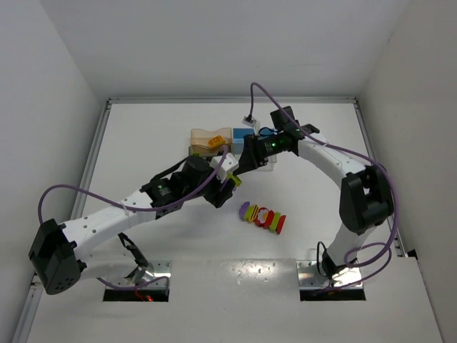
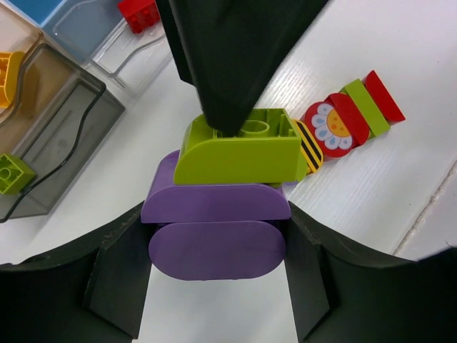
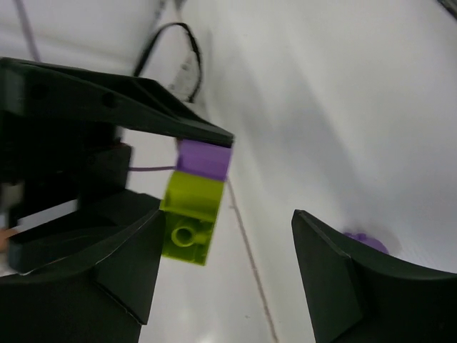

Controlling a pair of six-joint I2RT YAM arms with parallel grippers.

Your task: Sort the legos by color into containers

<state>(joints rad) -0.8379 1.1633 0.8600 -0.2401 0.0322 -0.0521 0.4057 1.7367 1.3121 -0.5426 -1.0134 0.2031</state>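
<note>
My left gripper (image 2: 218, 239) is shut on a purple lego (image 2: 214, 204) with a green lego (image 2: 239, 153) stuck on top, held above the table. My right gripper (image 3: 228, 221) is open, with the green lego (image 3: 191, 211) just inside one finger. That finger (image 2: 228, 57) touches the green lego's top. In the top view both grippers, left (image 1: 230, 187) and right (image 1: 243, 166), meet at mid-table. A row of legos (image 1: 263, 218) lies on the table. The tan bin (image 2: 18, 32), dark grey bin (image 2: 64, 121), clear bin (image 2: 100, 36) and blue bin (image 2: 32, 6) stand together.
The tan bin holds an orange lego (image 2: 8, 71), the grey bin a green one (image 2: 13, 174), the clear bin a red one (image 2: 139, 13). The row includes striped yellow (image 2: 310, 146), flower, green and red pieces. A black rim runs round the grey bin.
</note>
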